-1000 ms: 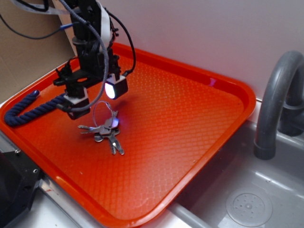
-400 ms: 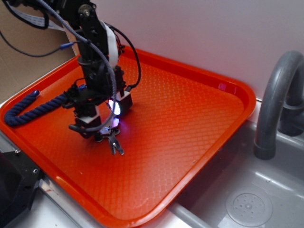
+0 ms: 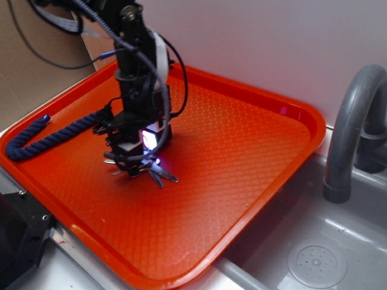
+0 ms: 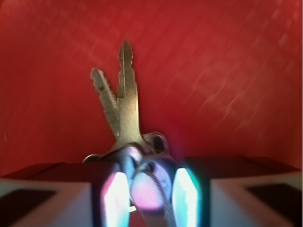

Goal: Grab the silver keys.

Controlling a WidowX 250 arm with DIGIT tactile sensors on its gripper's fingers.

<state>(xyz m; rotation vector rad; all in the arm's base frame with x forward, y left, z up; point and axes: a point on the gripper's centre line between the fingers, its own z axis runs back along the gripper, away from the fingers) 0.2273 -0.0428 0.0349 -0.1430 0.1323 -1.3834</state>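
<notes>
The claw (image 3: 140,162) stands low over the left-centre of the orange tray (image 3: 254,145), pointing straight down, its two pads lit with a pale violet glow. In the wrist view the pads (image 4: 116,196) sit close together with the heads of the silver keys (image 4: 124,111) and a strand of their wire ring pinched between them: the claw is clenched on the keys. Two key blades fan out forward of the pads, over the tray's textured surface. From the exterior view, further blades of the silver keys (image 3: 158,175) stick out from beneath the claw at tray level; whether they touch the tray I cannot tell.

A dark blue rope (image 3: 42,136) lies along the tray's left side, well apart from the keys. To the right of the tray, a grey sink (image 3: 314,254) with a curved grey faucet (image 3: 351,127).
</notes>
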